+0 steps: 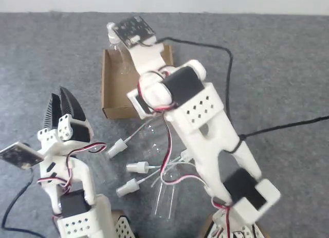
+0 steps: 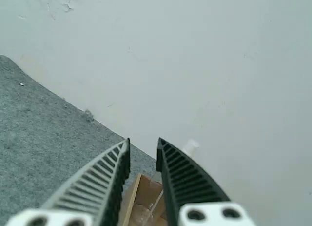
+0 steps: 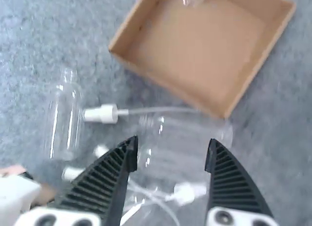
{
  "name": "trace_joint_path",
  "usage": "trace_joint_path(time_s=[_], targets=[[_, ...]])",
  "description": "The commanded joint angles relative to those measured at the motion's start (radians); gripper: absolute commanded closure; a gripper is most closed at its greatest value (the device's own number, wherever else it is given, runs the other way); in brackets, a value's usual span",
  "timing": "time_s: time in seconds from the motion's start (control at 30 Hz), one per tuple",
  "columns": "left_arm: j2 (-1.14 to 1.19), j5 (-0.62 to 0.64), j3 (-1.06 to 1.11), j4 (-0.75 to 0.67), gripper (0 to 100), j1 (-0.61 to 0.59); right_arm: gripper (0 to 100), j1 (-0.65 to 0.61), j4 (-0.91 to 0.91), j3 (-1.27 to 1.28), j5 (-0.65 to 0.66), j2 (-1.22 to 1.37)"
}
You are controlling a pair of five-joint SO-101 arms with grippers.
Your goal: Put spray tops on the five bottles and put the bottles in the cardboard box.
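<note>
A cardboard box (image 1: 110, 84) (image 3: 204, 50) sits on the grey carpet. One clear bottle with a white spray top (image 1: 112, 31) (image 2: 190, 148) stands in its far corner. My right gripper (image 3: 170, 140) hangs open over a clear bottle (image 3: 183, 135) (image 1: 149, 138) that lies just outside the box's near wall. Nothing is held between the fingers. Another clear bottle (image 3: 63, 118) lies beside a loose spray top (image 3: 100, 113) (image 1: 117, 147). My left gripper (image 1: 59, 94) (image 2: 144, 140) is raised at the left, slightly open and empty.
More loose spray tops (image 1: 138, 167) (image 1: 128, 187) with thin tubes lie in front of the box. A further clear bottle (image 1: 167, 197) lies near the right arm's base. Black cables (image 1: 226, 58) run across the carpet on the right. A pale wall (image 2: 195, 65) stands behind the box.
</note>
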Motion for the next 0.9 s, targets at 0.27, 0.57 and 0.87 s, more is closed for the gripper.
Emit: trace_joint_path(time_s=[0.27,0.57,0.87], targets=[[-0.017,-0.002,-0.016,-0.037,91,0.003,81.1,-0.005,0.039,0.446,-0.080,-0.325],[-0.017,-0.002,-0.016,-0.037,91,0.003,81.1,-0.010,0.039,0.710,-0.206,-0.435],[-0.015,-0.002,-0.016,-0.037,91,0.003,81.1,-0.010,0.038,0.876,-0.258,-0.535]])
